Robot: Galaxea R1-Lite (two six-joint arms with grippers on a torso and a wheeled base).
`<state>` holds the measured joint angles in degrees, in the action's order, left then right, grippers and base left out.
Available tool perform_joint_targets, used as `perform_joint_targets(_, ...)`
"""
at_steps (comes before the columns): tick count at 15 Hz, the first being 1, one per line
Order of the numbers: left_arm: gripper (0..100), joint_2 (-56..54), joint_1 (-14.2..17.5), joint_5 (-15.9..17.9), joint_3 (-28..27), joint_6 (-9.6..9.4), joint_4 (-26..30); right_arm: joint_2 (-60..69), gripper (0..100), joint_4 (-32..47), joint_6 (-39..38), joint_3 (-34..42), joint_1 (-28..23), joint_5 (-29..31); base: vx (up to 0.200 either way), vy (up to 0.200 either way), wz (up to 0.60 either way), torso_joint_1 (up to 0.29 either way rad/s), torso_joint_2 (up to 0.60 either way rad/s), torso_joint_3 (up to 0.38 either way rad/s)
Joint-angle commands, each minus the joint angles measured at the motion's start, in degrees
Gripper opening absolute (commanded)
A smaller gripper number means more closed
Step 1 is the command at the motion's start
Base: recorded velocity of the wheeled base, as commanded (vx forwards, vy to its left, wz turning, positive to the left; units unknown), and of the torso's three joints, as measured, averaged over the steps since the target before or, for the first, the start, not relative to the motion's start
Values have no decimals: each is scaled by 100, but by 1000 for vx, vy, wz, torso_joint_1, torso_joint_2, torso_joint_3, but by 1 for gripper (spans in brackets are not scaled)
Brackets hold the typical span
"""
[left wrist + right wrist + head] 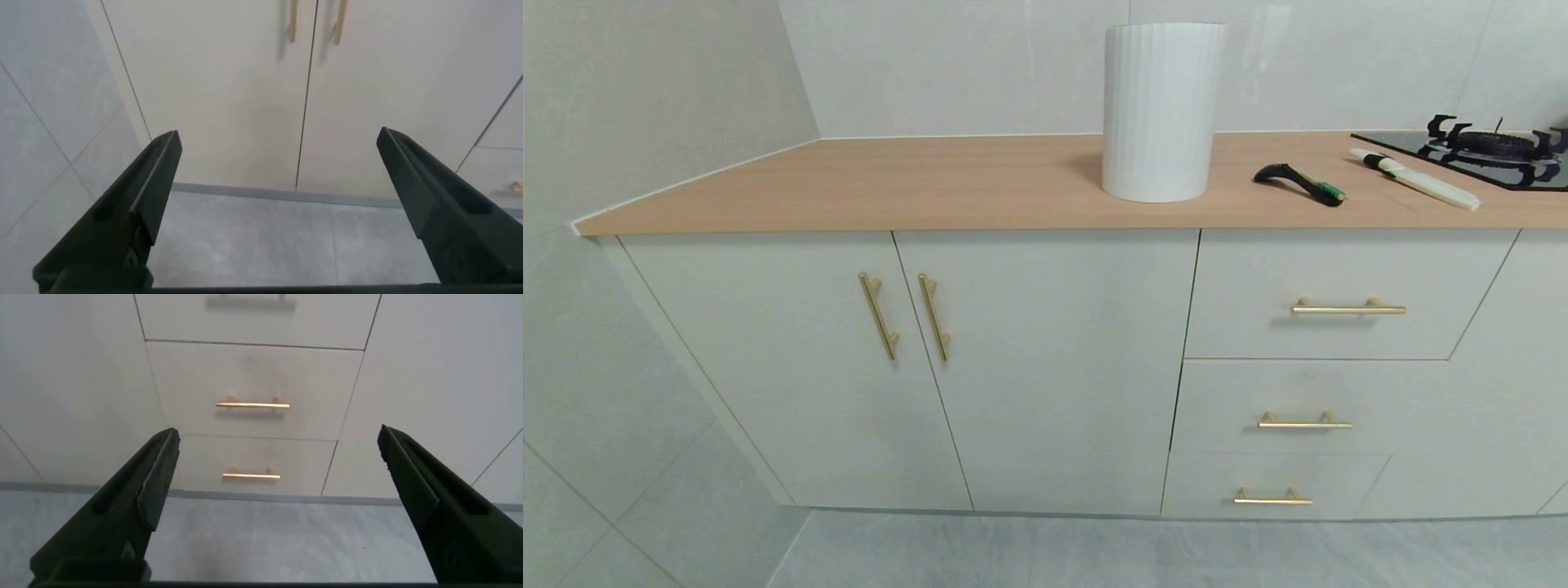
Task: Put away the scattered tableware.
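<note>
Wrist views: grippers (276, 135) (276, 431) low, jaws wide apart

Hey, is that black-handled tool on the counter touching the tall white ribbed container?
Apart. The head view shows a strip of bare countertop between the black-handled tool and the white ribbed container.
</note>
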<state>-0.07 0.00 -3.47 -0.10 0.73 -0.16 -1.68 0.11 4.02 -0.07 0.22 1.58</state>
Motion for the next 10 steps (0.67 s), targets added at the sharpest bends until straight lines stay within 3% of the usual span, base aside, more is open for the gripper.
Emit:
perform_joint_targets(1, 100, 7, 0, -4, 1, 6, -2, -192, 100, -11, 20, -1, -4, 0, 0, 0, 0, 0, 0, 0)
perform_joint_targets(2, 100, 7, 0, -4, 1, 6, -2, -157, 100, -29, 11, -98, -4, -27, 0, 0, 0, 0, 0, 0)
perform_joint_targets(3, 100, 7, 0, -4, 1, 6, -2, -333, 100, -108, -121, -643, 57, -158, 0, 0, 0, 0, 0, 0)
perform_joint_targets(4, 100, 7, 0, -4, 1, 6, -2, -1018, 100, -55, -912, -1830, 207, -299, 0, 0, 0, 0, 0, 0)
perform_joint_targets(5, 100, 7, 0, -4, 1, 6, -2, -1537, 100, 24, -894, -2146, 215, -317, 0, 0, 0, 0, 0, 0)
perform_joint_targets(6, 100, 7, 0, -4, 1, 6, -2, -2363, 100, 42, -385, -2199, 215, -290, 0, 0, 0, 0, 0, 0)
perform_joint_targets(10, 100, 7, 0, -4, 1, 6, -2, -5360, 100, 24, -253, -2779, 251, -255, 0, 0, 0, 0, 0, 0)
